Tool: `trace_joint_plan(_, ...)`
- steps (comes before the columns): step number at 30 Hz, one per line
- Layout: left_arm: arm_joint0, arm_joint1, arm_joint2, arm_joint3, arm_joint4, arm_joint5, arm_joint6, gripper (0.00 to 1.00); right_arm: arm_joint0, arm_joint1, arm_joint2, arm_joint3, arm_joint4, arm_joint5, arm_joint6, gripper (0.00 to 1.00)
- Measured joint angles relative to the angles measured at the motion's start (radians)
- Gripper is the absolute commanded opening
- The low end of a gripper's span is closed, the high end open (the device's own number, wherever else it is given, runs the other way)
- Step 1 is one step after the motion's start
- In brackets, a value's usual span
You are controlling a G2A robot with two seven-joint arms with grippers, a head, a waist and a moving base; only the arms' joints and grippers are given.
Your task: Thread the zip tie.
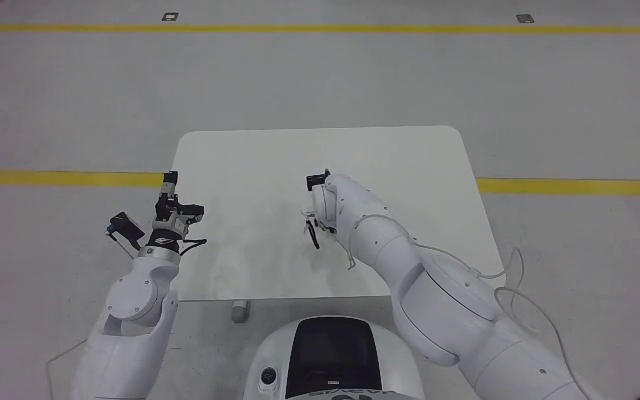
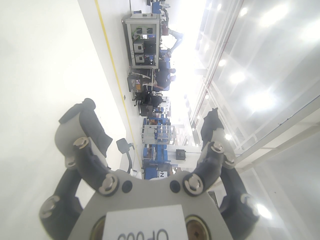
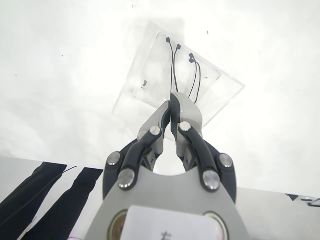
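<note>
Four black zip ties (image 3: 172, 68) lie in a clear tray (image 3: 225, 88) on the desk (image 3: 50, 51). Their heads are far from the right hand (image 3: 172, 98) and their tails run lengthwise toward it. Its fingers are pressed together, perhaps nipping two tails. The left hand (image 2: 150, 108) is spread, beside the desk's left edge.

bright overhead light; round white ceiling lamps (image 2: 237, 76) flare in the left wrist view; faint shadow beside the clear plastic tray (image 3: 150, 83).

likely an industrial lab: yellow floor lines (image 1: 320, 28), equipment racks (image 2: 142, 43)
</note>
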Motion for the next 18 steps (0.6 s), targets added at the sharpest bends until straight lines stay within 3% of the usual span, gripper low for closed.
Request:
trace_joint_plan(10, 0.0, 0.0, 0.0, 0.0, 0.0, 0.0, 0.0, 1.0, -0.005, 0.003, 0.004, -0.024, -0.022, 0.003, 0.01, 0.0)
trace_joint_plan(12, 0.0, 0.0, 0.0, 0.0, 0.0, 0.0, 0.0, 1.0, -0.008, 0.003, 0.006, -0.03, -0.022, 0.005, -0.001, 0.09)
trace_joint_plan(18, 0.0, 0.0, 0.0, 0.0, 0.0, 0.0, 0.0, 1.0, -0.017, 0.002, 0.016, -0.046, -0.019, 0.013, -0.033, 0.09)
